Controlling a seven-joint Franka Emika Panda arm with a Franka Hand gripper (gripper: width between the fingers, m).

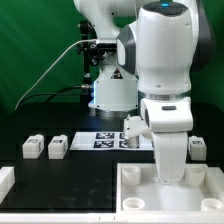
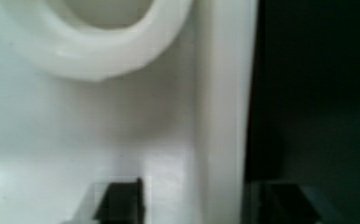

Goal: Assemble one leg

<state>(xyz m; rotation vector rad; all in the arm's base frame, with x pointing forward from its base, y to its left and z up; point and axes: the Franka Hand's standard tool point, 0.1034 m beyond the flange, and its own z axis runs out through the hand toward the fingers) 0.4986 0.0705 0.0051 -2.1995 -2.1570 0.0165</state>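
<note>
Three legs (image 1: 57, 147) lay on the bench (image 1: 70, 176), apart from the panel (image 1: 140, 196). Gripper (image 2: 198, 200) straddled panel edge; grip undetermined.

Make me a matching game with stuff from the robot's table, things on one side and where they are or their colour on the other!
1 leftmost leg
2 marker board
3 panel
4 backdrop

A green
B under the gripper
C beside another leg
D thin, several tags, mid-table

Pairs: 1-C, 2-D, 3-B, 4-A
</note>
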